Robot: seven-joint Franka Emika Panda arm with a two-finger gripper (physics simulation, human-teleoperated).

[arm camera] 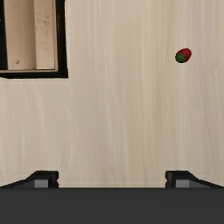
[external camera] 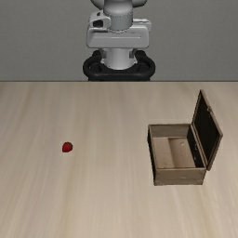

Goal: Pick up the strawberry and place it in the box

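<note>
The strawberry [external camera: 67,147] lies alone on the counter [external camera: 112,200], at the exterior view's left, well apart from the box [external camera: 177,175], whose lid [external camera: 206,130] stands open to receive it. The fingers [arm camera: 42,178] are spread wide and empty, probably readied for grasping.

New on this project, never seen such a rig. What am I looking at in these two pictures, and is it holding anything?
It's a simulated robot arm with two-finger jaws. One picture looks at the arm from the front and above. The other comes from a camera on the hand, looking down past the fingertips. On the wooden table are a small red strawberry and a wooden box with its lid raised, well apart from each other. The jaws are open and hold nothing, so the strawberry is not yet picked up.
</note>
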